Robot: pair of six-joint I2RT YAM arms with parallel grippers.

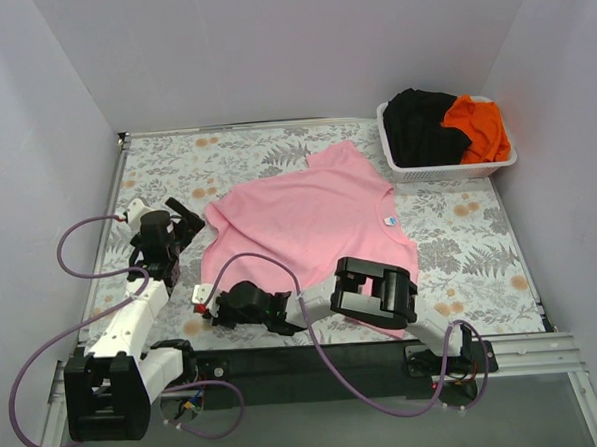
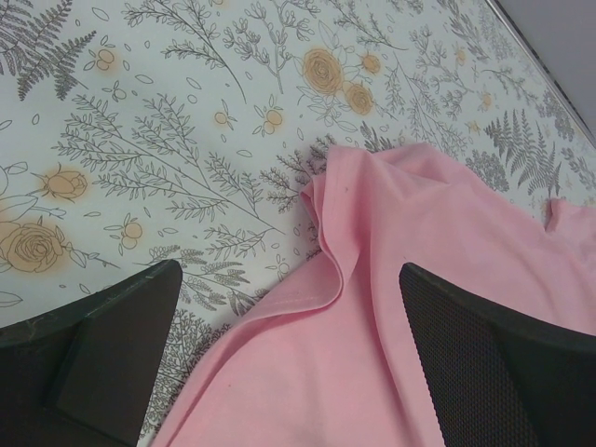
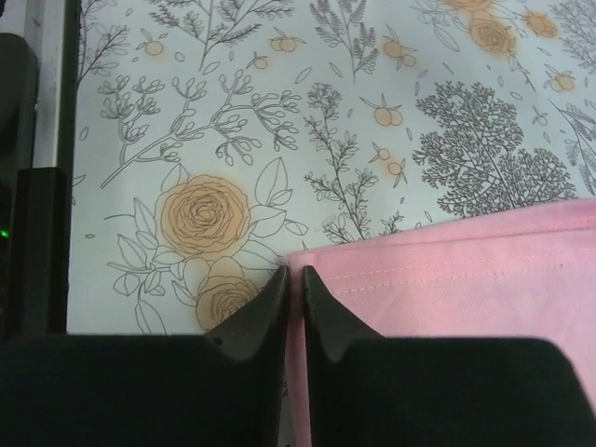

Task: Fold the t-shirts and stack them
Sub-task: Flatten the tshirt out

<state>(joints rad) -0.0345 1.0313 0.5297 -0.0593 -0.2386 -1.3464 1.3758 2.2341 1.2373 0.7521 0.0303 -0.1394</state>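
Observation:
The light pink t-shirt (image 1: 309,223) lies spread flat on the floral tablecloth, collar to the right and hem to the left. My left gripper (image 1: 189,227) is open over the hem's far-left corner. In the left wrist view the pink cloth (image 2: 410,279) with a curled edge lies between its fingers (image 2: 102,358). My right gripper (image 1: 205,306) is at the hem's near-left corner. Its jaws (image 3: 294,279) are shut on the edge of the pink shirt (image 3: 447,279). The black t-shirt (image 1: 419,127) and orange t-shirt (image 1: 479,124) lie bunched in the basket.
The white lattice basket (image 1: 446,169) stands at the back right corner. White walls close in the table on three sides. The black rail (image 1: 316,361) runs along the near edge. Purple cables loop from both arms.

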